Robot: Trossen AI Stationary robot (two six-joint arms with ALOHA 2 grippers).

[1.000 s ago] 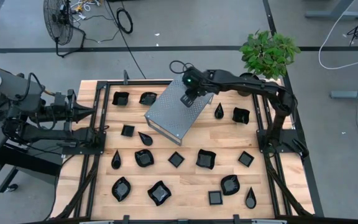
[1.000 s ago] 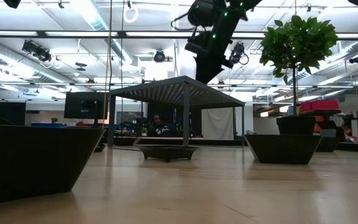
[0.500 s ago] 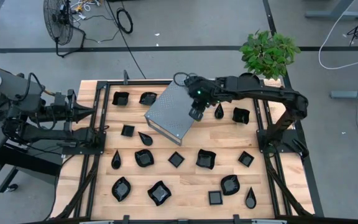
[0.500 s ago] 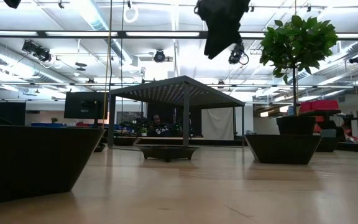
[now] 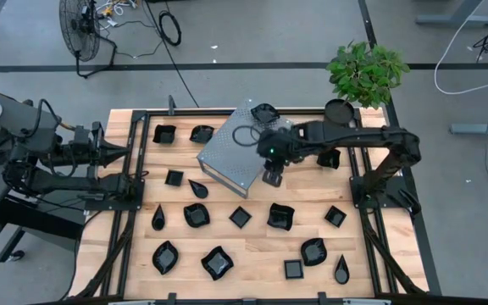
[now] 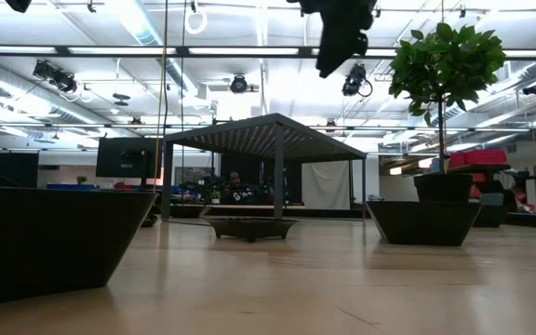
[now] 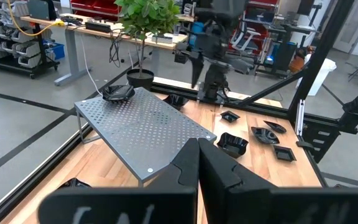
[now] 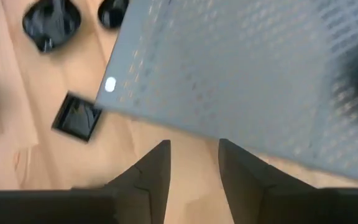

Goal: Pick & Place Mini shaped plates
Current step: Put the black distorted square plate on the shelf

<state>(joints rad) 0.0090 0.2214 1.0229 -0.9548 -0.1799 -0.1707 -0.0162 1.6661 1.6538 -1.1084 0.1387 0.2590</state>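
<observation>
Your right hand, fingers spread and empty, has left the wavy black dish on the perforated grey metal box, so pick another.

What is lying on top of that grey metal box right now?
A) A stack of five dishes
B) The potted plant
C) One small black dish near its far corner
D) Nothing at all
C: in the high view a single small black dish sits on the grey perforated box near its far corner; the left wrist view shows the same dish there.
</observation>
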